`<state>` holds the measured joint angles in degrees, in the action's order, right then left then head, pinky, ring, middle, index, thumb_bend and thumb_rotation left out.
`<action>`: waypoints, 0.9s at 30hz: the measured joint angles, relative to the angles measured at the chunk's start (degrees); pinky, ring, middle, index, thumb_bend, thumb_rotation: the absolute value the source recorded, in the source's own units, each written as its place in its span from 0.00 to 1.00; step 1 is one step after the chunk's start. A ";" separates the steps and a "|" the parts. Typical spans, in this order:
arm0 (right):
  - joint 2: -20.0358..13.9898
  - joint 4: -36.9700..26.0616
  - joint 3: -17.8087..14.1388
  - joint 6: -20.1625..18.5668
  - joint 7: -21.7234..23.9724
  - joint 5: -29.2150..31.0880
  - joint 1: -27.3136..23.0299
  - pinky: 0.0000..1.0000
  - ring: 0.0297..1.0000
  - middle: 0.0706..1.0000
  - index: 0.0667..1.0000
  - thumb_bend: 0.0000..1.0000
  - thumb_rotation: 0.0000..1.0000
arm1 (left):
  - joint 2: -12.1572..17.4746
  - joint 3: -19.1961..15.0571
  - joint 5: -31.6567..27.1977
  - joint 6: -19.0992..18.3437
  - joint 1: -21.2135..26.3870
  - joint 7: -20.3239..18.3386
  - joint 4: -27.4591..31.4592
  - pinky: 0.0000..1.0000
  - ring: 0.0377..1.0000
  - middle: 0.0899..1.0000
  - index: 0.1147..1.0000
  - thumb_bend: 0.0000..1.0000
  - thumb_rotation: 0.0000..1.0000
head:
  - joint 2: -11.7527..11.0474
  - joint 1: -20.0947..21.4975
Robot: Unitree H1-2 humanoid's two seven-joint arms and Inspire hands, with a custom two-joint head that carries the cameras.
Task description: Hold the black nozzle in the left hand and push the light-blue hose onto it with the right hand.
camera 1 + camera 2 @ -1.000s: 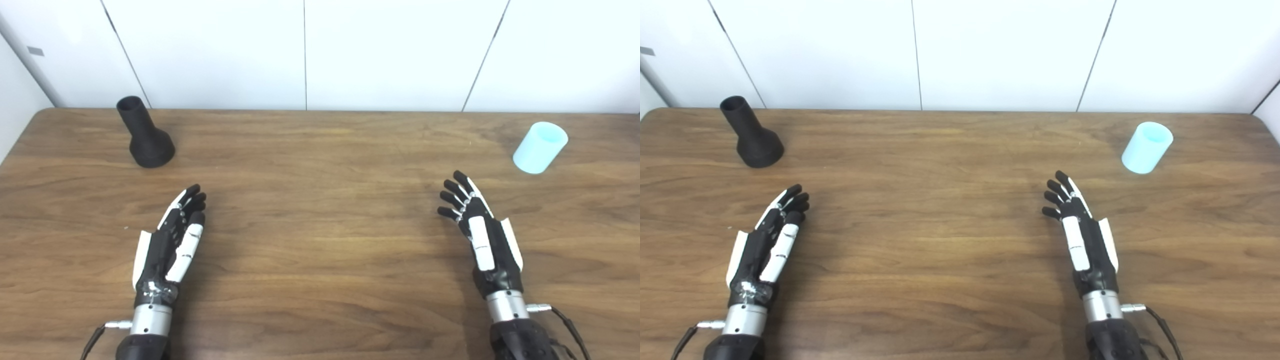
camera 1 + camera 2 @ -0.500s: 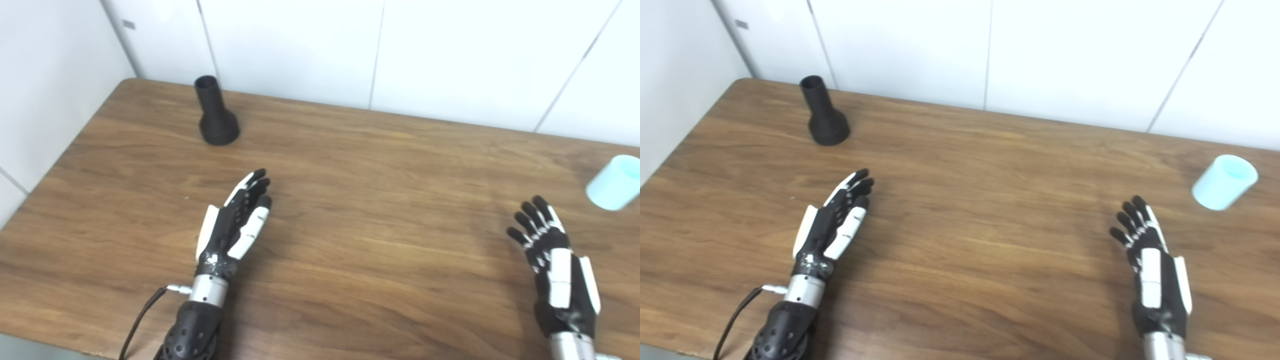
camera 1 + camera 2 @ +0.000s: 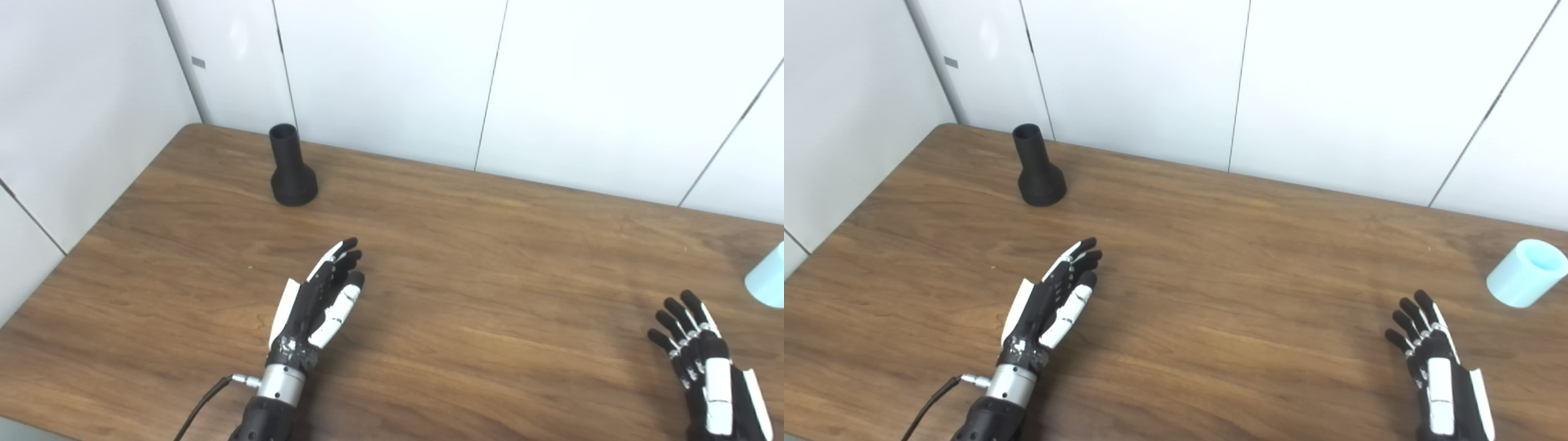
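Left eye view: my left hand point(image 3: 318, 300) is lying empty, fingers extended, well short of the black nozzle point(image 3: 292, 166) standing upright near the far edge; reaching carelessly, I am risking tipping it. The wooden table point(image 3: 490, 245) is meeting white wall panels point(image 3: 392, 73).

Right eye view: my right hand point(image 3: 1439, 367), spread and empty, is waiting near the light-blue hose point(image 3: 1526, 272), which could tip
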<state>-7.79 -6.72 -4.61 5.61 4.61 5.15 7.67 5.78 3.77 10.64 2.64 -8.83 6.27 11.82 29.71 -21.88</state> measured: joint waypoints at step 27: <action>-0.55 1.61 0.10 2.20 -1.09 -4.89 -0.80 0.74 0.84 0.86 0.92 0.51 0.98 | -0.58 -2.34 0.57 0.80 -0.12 3.92 0.51 0.80 0.83 0.85 0.89 0.74 0.25 | -1.93 0.79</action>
<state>-8.34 -5.11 -4.51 7.81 3.52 0.26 6.87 5.20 1.44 11.21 3.44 -8.95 10.19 12.33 27.77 -21.09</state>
